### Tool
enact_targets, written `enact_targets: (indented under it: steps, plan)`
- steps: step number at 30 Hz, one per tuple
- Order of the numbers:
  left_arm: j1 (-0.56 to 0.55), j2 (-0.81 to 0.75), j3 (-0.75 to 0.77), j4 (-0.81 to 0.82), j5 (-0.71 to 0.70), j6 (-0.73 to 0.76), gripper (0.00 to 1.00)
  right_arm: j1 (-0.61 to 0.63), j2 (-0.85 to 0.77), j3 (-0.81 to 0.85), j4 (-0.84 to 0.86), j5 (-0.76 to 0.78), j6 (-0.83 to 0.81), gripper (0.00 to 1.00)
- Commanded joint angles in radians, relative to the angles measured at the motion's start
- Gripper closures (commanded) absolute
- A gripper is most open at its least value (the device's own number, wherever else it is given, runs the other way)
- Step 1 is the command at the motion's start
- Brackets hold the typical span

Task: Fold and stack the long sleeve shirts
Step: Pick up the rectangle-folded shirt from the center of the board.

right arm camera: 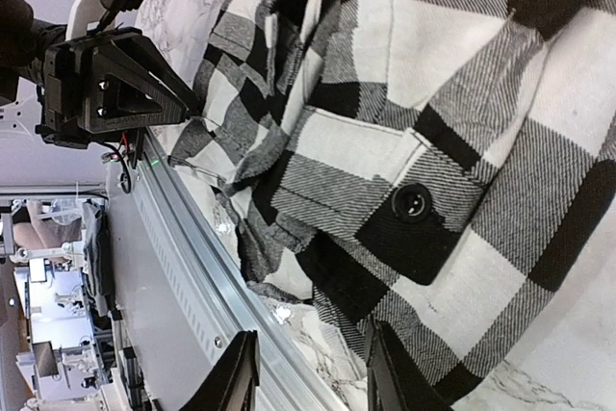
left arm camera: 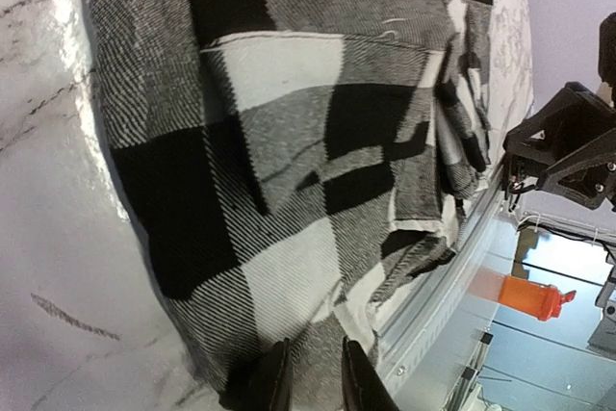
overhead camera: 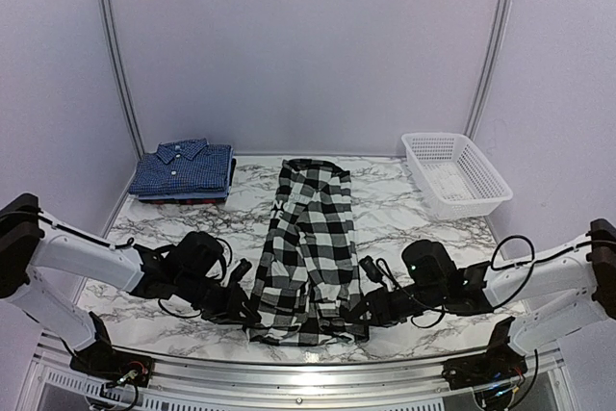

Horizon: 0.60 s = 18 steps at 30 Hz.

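From above, the checked shirt lies on the middle of the marble table, folded into a long strip that runs from the back toward the near edge. At the back left corner sits a neat stack of blue shirts, well apart from it, and a white basket stands at the back right. The left gripper is at the strip's near left corner and the right gripper at its near right corner, both low to the table. The left wrist camera shows the left gripper with its fingers close together and a fold of the checked shirt's near edge visible in the narrow gap between them. The right wrist camera shows the right gripper with its fingers partly apart; table and the metal rail show in the gap, and the shirt's hem, with a black button above it, lies by one finger without being clamped.
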Motion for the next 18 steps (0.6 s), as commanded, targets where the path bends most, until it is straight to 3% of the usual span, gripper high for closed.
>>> enact_targets:
  steps: [1,6,11,18]
  plan:
    - [0.004,-0.124,0.033,-0.129,-0.041,0.029,0.80,-0.015,-0.078,0.038,-0.143,0.054,-0.023,0.64]
    - [0.093,-0.177,0.029,-0.203,-0.053,0.078,0.67,-0.095,-0.155,-0.002,-0.183,0.044,-0.035,0.57]
    - [0.147,-0.102,0.062,-0.186,-0.018,0.145,0.60,-0.138,-0.148,-0.027,-0.141,0.006,-0.045,0.44]
    - [0.171,0.020,0.104,-0.127,0.046,0.200,0.54,-0.149,-0.066,-0.044,-0.059,-0.034,-0.047,0.39]
